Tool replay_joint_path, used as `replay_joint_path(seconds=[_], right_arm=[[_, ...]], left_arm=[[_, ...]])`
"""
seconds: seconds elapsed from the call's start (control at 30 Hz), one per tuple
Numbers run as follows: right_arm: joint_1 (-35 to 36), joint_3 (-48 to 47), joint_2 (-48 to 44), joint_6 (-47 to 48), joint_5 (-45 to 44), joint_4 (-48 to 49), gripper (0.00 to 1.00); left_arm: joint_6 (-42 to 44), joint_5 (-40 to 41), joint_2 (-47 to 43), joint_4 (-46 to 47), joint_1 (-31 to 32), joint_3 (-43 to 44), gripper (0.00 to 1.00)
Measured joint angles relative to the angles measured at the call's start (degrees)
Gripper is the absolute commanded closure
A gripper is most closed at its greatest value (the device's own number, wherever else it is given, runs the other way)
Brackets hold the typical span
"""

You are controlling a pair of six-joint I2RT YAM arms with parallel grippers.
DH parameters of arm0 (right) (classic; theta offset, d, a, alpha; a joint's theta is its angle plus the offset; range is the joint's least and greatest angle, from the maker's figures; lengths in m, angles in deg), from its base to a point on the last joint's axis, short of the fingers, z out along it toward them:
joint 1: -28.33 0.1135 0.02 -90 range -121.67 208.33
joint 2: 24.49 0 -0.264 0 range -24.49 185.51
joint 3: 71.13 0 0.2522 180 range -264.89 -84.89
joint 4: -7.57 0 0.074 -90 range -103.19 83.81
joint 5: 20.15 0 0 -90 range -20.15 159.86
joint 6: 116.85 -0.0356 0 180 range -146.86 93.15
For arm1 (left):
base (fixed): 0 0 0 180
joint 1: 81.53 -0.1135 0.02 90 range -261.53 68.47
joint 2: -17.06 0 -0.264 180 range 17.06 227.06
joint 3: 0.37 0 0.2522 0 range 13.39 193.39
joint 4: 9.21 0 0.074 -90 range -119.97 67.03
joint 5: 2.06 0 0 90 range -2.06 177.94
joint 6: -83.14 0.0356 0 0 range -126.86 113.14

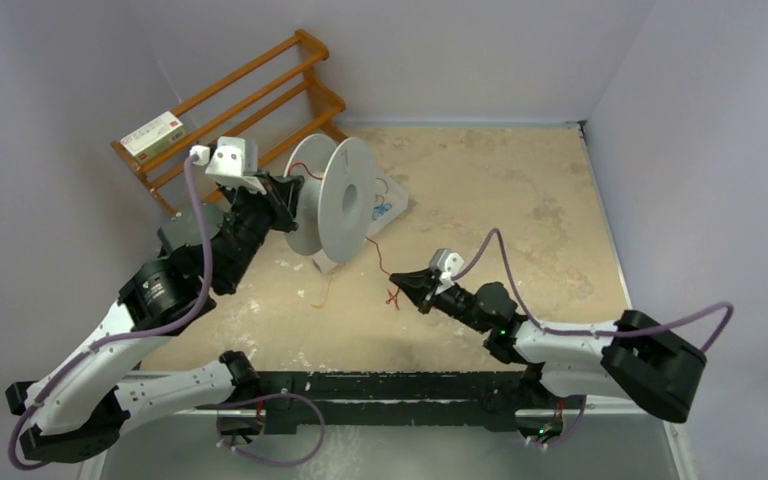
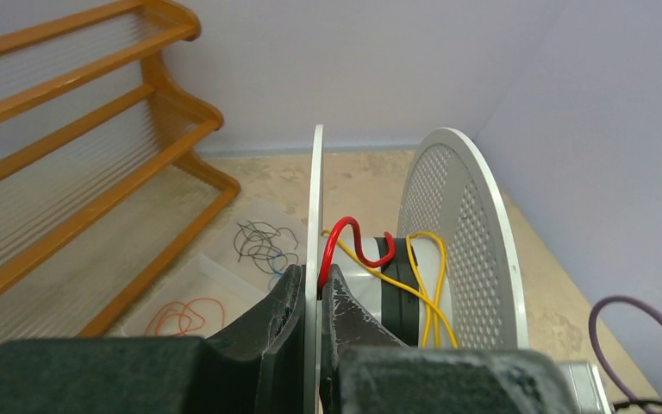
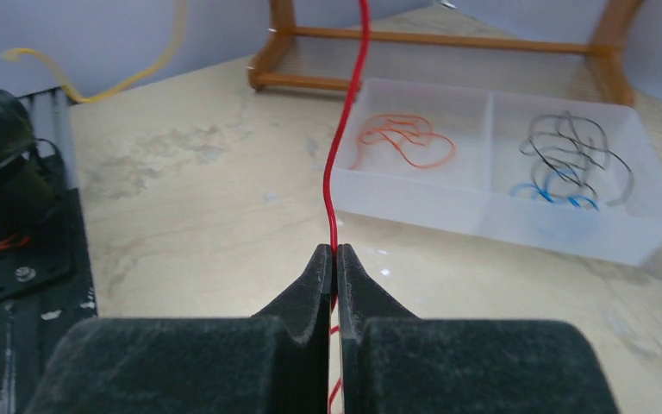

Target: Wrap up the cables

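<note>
A white spool [image 1: 338, 195] is held up in the air, well above the table. My left gripper [image 1: 290, 196] is shut on its left flange [image 2: 317, 185], one finger on each side of the thin disc. A red cable [image 2: 345, 237] and a yellow cable [image 2: 427, 289] loop over the hub. The red cable [image 1: 375, 250] runs from the spool down to my right gripper [image 1: 397, 279]. In the right wrist view the right gripper [image 3: 334, 254] is shut on the red cable [image 3: 345, 129], which leads up and away from the fingertips and curls below them.
Behind the spool lies a clear tray [image 3: 483, 216] holding orange [image 3: 405, 138], black [image 3: 573, 142] and blue [image 3: 560, 191] cables. A wooden rack [image 1: 250, 95] with a small box [image 1: 153, 135] stands at the back left. Walls close in the table.
</note>
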Motion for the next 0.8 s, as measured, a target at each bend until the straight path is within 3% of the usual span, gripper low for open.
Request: replay_joint_path(seconds=[0.33,0.8], right_arm=[[6.62,-14.49,8.79,3.15,3.06,-1.57,1.0],[8.15,-32.61,5.33,7.23,2.82,-24.94,1.0]], left_arm=[[-0.57,8.2,9.31,3.3,0.0,-0.15,1.0],[3.45,13.38,17.46,-1.95,0.0,-0.13,1.0]])
